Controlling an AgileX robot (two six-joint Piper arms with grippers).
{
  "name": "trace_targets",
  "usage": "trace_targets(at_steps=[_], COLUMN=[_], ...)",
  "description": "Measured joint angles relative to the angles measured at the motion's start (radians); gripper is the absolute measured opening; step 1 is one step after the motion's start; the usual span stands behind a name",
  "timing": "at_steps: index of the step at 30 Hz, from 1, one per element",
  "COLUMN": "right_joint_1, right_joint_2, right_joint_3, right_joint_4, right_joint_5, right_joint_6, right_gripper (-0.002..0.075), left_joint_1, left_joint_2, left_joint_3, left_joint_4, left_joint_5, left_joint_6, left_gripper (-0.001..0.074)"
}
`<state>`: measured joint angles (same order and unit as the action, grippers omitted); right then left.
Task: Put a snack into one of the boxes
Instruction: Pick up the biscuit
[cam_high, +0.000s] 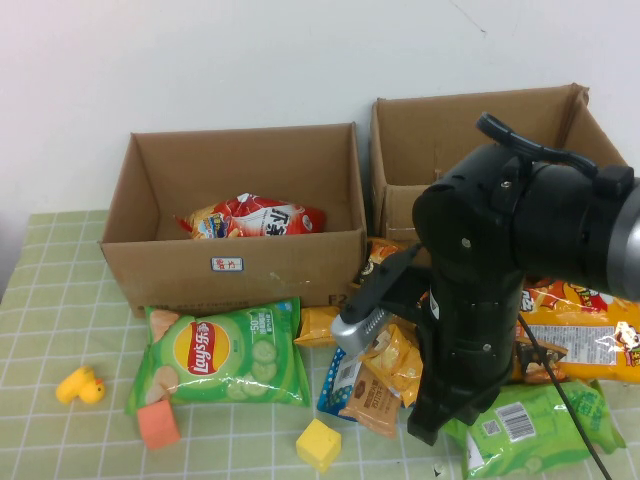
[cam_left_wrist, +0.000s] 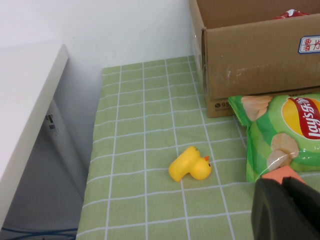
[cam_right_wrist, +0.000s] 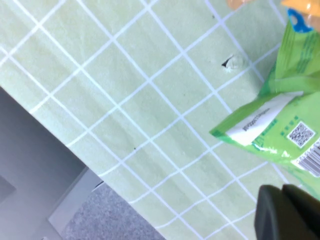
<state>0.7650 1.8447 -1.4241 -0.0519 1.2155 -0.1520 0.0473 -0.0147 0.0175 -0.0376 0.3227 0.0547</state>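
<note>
Small golden-yellow snack packets (cam_high: 398, 362) lie in the pile in front of the two boxes; another (cam_high: 317, 325) lies by the left box (cam_high: 235, 265). The right box (cam_high: 400, 215) is partly hidden by my right arm. My right gripper (cam_high: 425, 430) hangs well above the table near its front edge, beside a green bag (cam_high: 525, 425). In the right wrist view it (cam_right_wrist: 290, 212) is shut and empty. My left gripper (cam_left_wrist: 287, 210) is shut and empty in front of the orange block (cam_left_wrist: 280, 174), out of the high view.
A red bag (cam_high: 255, 218) lies in the left box. The green Lay's bag (cam_high: 222, 355), a yellow duck (cam_high: 80, 386), an orange block (cam_high: 157, 425) and a yellow cube (cam_high: 318, 443) lie on the cloth. Orange chip bags (cam_high: 585, 335) lie at the right. The table edge (cam_right_wrist: 95, 175) is close.
</note>
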Motion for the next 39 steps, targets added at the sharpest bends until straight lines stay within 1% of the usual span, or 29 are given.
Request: trace_targets(at_steps=[16, 22, 27, 30, 35, 37, 39], right_joint_1=[0.000, 0.000, 0.000, 0.000, 0.000, 0.000, 0.000], right_joint_2=[0.000, 0.000, 0.000, 0.000, 0.000, 0.000, 0.000], right_joint_3=[0.007, 0.007, 0.007, 0.007, 0.007, 0.007, 0.007], right_joint_4=[0.000, 0.000, -0.004, -0.008, -0.032, -0.053, -0.073], right_joint_5=[-0.035, -0.067, -0.103, -0.116, -0.125, -0.125, -0.125], right_joint_6=[-0.012, -0.024, -0.024, -0.024, -0.024, -0.024, -0.024], right_gripper=[0.0000, 0.0044, 0.0125, 0.0220, 0.0420, 0.0469, 0.0492], left_joint_1=[0.000, 0.000, 0.000, 0.000, 0.000, 0.000, 0.000], left_joint_2=[0.000, 0.000, 0.000, 0.000, 0.000, 0.000, 0.000], left_joint_3=[0.000, 0.000, 0.000, 0.000, 0.000, 0.000, 0.000], left_joint_4=[0.000, 0.000, 0.000, 0.000, 0.000, 0.000, 0.000], left_joint_5=[0.000, 0.000, 0.000, 0.000, 0.000, 0.000, 0.000], left_joint_6=[0.000, 0.000, 0.000, 0.002, 0.002, 0.002, 0.002], left_gripper=[-0.0003, -0.0003, -0.0003, -0.0003, -0.0003, -0.0003, -0.0003])
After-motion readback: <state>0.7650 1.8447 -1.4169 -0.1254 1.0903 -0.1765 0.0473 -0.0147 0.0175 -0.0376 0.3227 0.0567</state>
